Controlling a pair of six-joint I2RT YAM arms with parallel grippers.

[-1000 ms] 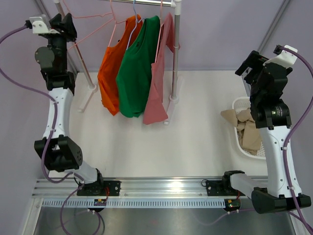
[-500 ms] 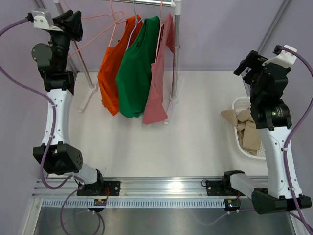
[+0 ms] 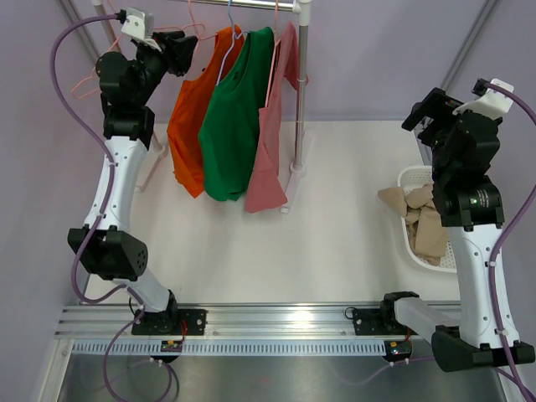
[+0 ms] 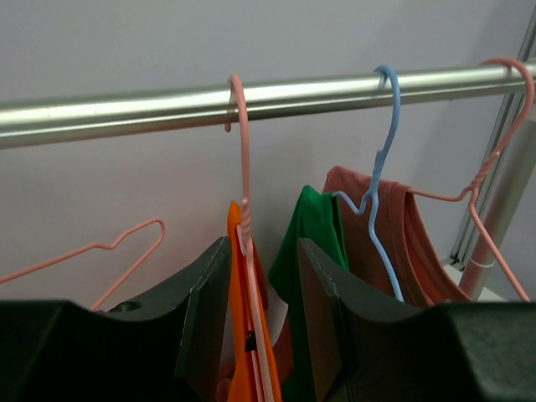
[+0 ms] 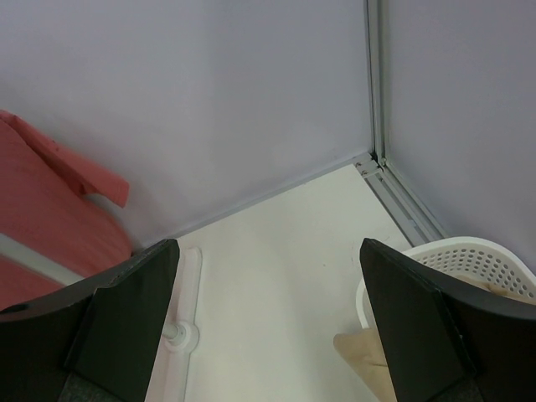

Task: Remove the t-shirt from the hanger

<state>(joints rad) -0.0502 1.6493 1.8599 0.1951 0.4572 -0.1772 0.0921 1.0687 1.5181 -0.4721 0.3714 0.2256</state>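
Three t-shirts hang on a metal rail (image 4: 126, 107): orange (image 3: 186, 126), green (image 3: 230, 126) and pink (image 3: 272, 142). The orange t-shirt (image 4: 243, 335) is on a pink wire hanger (image 4: 243, 167), and the green one (image 4: 318, 226) on a blue hanger (image 4: 385, 151). My left gripper (image 3: 180, 52) is up at the rail by the orange shirt's shoulder. Its jaws (image 4: 262, 251) are open on either side of that hanger's neck and the shirt's collar, with gaps showing. My right gripper (image 3: 431, 109) is raised at the right, wide open (image 5: 268, 251) and holding nothing.
A white basket (image 3: 410, 180) with beige clothes (image 3: 423, 222) sits at the right by the right arm. An empty pink hanger (image 4: 100, 251) hangs left of the orange shirt. The rack's upright pole (image 3: 301, 84) and foot (image 3: 295, 180) stand right of the pink shirt.
My left arm has swung right from the rack's left end to the orange shirt's hanger. The right arm has hardly moved.
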